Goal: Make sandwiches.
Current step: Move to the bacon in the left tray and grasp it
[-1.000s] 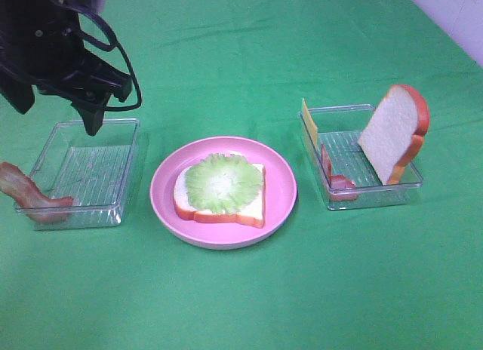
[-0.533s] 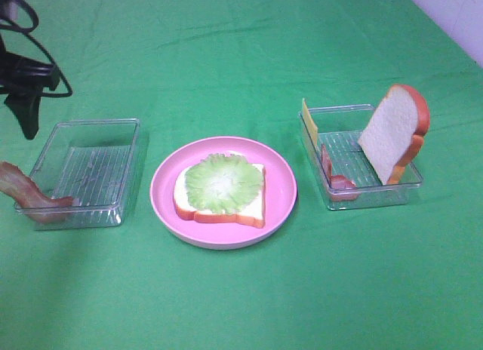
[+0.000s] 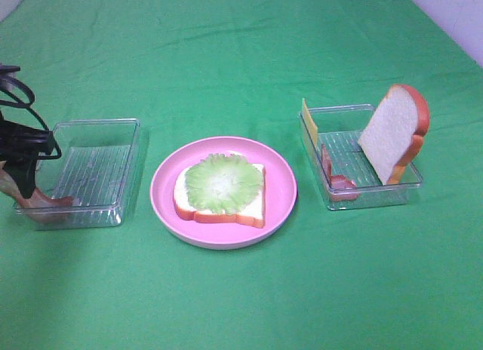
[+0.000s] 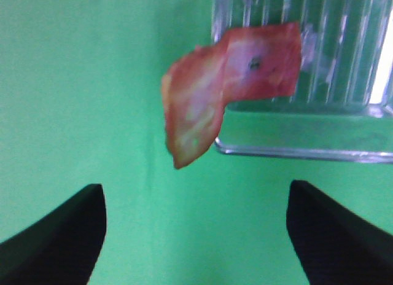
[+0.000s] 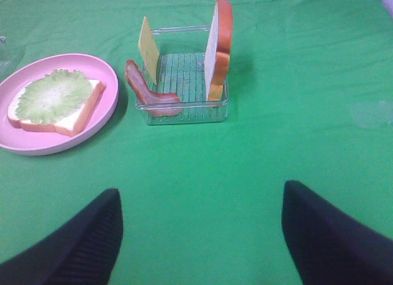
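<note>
A bread slice [image 3: 183,201] topped with a lettuce leaf [image 3: 223,180] lies on the pink plate [image 3: 281,199]. A bacon strip [image 3: 47,203] hangs over the near left corner of the left clear tray [image 3: 94,124]. My left gripper [image 3: 26,185] is open just above it. In the left wrist view the strip [image 4: 209,94] lies ahead of the open gripper [image 4: 196,236], untouched. The right tray [image 3: 362,203] holds a cheese slice [image 3: 308,120], a bacon strip [image 3: 336,180] and an upright bread slice [image 3: 392,131]. My right gripper [image 5: 202,236] is open and empty, well short of that tray [image 5: 184,116].
A green cloth [image 3: 241,305] covers the table. A pale wall corner [image 3: 453,10] stands at the back right. The plate [image 5: 104,107] sits between the two trays. The left tray [image 4: 307,153] holds nothing besides the draped strip.
My left arm has swung from the back left down and forward to the left tray's near left corner, over the bacon strip. Nothing else has moved.
</note>
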Tool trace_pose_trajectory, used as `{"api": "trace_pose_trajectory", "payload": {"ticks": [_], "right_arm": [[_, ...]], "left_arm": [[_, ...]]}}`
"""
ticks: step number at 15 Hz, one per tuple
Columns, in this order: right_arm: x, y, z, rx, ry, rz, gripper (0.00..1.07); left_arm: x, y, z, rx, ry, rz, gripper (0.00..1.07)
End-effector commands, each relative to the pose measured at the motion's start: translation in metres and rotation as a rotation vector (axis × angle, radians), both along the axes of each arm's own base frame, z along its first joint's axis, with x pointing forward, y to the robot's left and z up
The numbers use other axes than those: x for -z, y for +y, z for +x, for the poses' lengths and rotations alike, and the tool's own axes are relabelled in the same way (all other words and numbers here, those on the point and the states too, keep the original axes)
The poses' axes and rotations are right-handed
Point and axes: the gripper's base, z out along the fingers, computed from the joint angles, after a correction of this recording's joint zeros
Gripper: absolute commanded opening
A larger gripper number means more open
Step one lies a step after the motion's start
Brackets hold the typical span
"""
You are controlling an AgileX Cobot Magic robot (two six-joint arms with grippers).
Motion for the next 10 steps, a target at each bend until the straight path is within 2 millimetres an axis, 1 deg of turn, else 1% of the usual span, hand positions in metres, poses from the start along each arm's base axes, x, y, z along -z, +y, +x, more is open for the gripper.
{"api": "trace_pose_trajectory", "payload": {"ticks": [1, 2, 3, 4, 5, 6, 7, 9, 10], "right_arm": [[-0.0002, 0.0002, -0.0015, 0.005, -0.022, -0.005, 0.69], [-0.0002, 0.0002, -0.0015, 0.005, -0.022, -0.005, 0.69], [-0.0002, 0.0002, -0.0015, 0.005, -0.022, -0.005, 0.69], [-0.0002, 0.0002, -0.0015, 0.005, -0.022, -0.005, 0.69], [-0.0002, 0.0002, -0.0015, 0.005, -0.022, -0.005, 0.69], [-0.0002, 0.0002, -0.0015, 0.005, -0.022, -0.005, 0.69], [-0.0002, 0.0002, -0.0015, 0.005, -0.022, -0.005, 0.69], [-0.0002, 0.0002, -0.0015, 0.005, -0.022, -0.005, 0.69], [-0.0002, 0.0002, -0.0015, 0.005, -0.022, -0.005, 0.69]], "left_arm": [[0.0116, -0.0026, 0.0068, -0.007, -0.037, -0.019, 0.76], [0.016, -0.0028, 0.0082, -0.007, -0.029, -0.018, 0.75], [0.0202, -0.0029, 0.009, -0.006, -0.017, -0.015, 0.66], [0.0202, -0.0029, 0.009, -0.006, -0.017, -0.015, 0.66], [0.0211, -0.0028, 0.01, -0.003, -0.023, -0.012, 0.59], [0.0209, -0.0034, 0.0127, -0.001, -0.053, -0.019, 0.47], [0.0207, -0.0037, 0.0142, 0.0, -0.069, -0.022, 0.4], [0.0206, -0.004, 0.0149, 0.0, -0.077, -0.025, 0.22], [0.0206, -0.004, 0.0149, 0.0, -0.077, -0.025, 0.15]]}}
